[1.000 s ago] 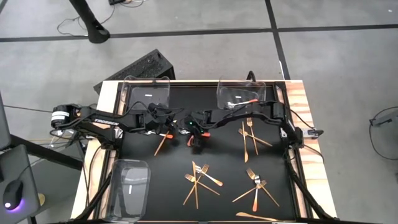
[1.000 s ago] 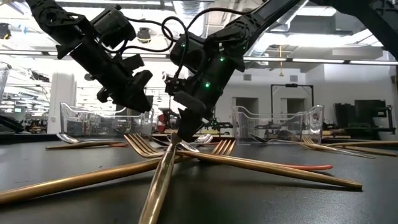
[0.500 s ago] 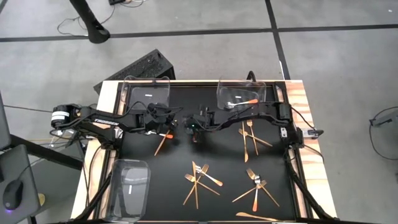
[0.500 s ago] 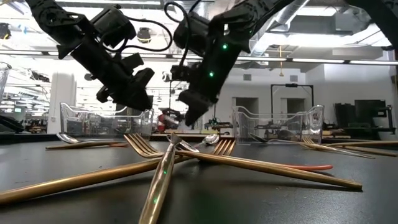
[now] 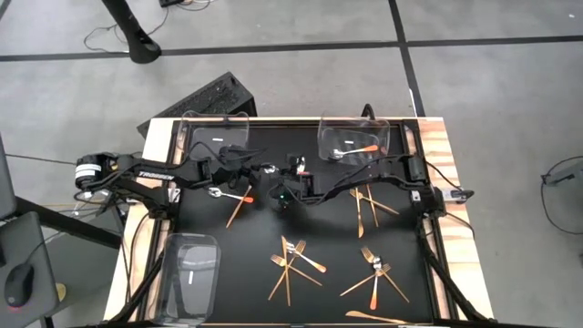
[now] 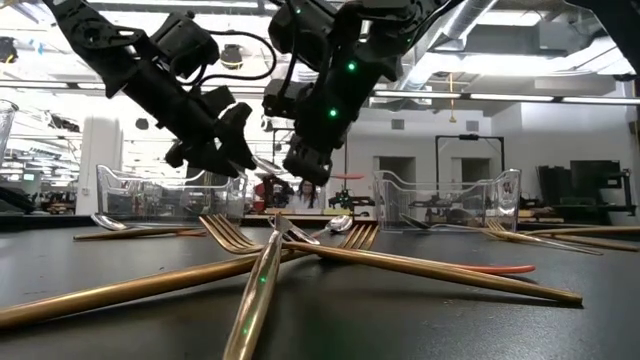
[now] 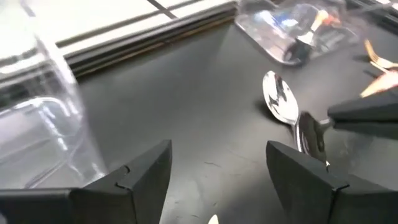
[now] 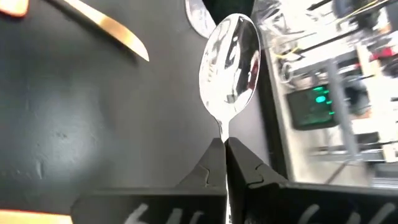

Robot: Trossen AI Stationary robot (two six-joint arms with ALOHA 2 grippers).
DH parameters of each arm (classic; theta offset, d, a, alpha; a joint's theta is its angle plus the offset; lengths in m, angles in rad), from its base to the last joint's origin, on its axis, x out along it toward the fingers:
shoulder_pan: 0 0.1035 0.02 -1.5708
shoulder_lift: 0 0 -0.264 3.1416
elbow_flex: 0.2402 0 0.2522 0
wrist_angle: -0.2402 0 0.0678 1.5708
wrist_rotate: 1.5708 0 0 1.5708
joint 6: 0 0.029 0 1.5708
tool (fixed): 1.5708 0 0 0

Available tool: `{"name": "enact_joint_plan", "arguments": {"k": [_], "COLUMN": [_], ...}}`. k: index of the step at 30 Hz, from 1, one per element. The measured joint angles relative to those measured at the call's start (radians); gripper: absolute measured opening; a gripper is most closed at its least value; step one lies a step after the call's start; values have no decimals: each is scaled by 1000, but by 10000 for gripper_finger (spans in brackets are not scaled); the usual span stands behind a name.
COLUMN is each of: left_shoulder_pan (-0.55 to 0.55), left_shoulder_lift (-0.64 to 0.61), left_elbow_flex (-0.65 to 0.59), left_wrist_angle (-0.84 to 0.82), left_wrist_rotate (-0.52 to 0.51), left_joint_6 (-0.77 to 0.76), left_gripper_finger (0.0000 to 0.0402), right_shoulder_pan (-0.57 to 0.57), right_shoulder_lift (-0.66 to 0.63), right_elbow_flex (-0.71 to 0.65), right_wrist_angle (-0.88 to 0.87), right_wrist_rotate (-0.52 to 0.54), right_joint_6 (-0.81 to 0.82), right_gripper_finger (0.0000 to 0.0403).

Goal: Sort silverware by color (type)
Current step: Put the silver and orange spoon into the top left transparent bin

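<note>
**A:** Right gripper (image 8: 224, 163) sits over the middle of the black-topped desk (image 5: 246, 251), toward its far edge. Its fingers are pressed together on the thin neck of a polished silver spoon (image 8: 229, 59), bowl pointing away from the wrist, lifted clear of the surface.

**B:** Confirmed from table height: the right gripper (image 6: 303, 165) hangs above the utensils, not touching them. The left one?

**A:** Left gripper (image 7: 217, 165) is just beside it, on the left half of the desk near the far edge. Its two dark fingers (image 7: 146, 171) stand spread wide with nothing between them. Seen past them, the same silver spoon (image 7: 281, 102) shows, held in the right gripper's fingers.

**B:** And the rest of the silverware?

**A:** From above: a silver-headed spoon with an orange-red handle (image 5: 230, 194) lies below the left gripper, crossing a slim gold utensil (image 5: 235, 211). A cluster of gold forks (image 5: 293, 262) sits near the front edge at centre, another cluster (image 5: 375, 271) toward the front right corner, and crossed gold pieces (image 5: 366, 202) lie by the right edge.

**B:** Trays?

**A:** Clear plastic rectangular tray at the far right (image 5: 328, 129) holds an orange-handled spoon (image 5: 353, 150). Another clear tray (image 5: 202, 128) at the far left; a third (image 5: 173, 251) at the front left corner.
</note>
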Motion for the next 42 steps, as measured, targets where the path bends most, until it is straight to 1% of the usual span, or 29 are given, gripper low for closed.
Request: {"name": "enact_joint_plan", "arguments": {"k": [4,7,10,13,17,22,24,27,32,36,39,42], "left_shoulder_pan": [24,53,104,141,172,178,178,178,178,181,181,181], "left_shoulder_lift": [0,2,1,1,1,1,1,1,1,1,1,1], "left_elbow_flex": [0,0,0,0,0,0,0,0,0,0,0,0], "left_wrist_angle": [1,15,59,68,57,69,80,105,116,119,124,130], "left_wrist_rotate": [100,232,363,427,487,502,503,501,465,462,475,497], "left_joint_6": [64,83,62,6,-6,-6,-3,-1,-3,-3,18,51], "left_gripper_finger": [247,248,246,241,235,234,234,234,234,232,216,173], "right_shoulder_pan": [15,15,15,14,8,-17,-24,-27,-12,-3,1,2], "right_shoulder_lift": [1,-4,-3,-2,-2,-2,-2,-2,-2,-2,-2,-2], "right_elbow_flex": [-1,7,8,26,27,26,26,26,26,26,26,26], "right_wrist_angle": [35,123,189,181,156,26,-13,-23,-7,6,22,35], "right_wrist_rotate": [68,73,83,108,169,154,125,74,67,67,67,66], "right_joint_6": [-79,-114,-187,-235,-242,-128,-87,-49,-62,-85,-88,-101], "right_gripper_finger": [7,7,7,7,7,7,7,8,8,8,8,8]}}
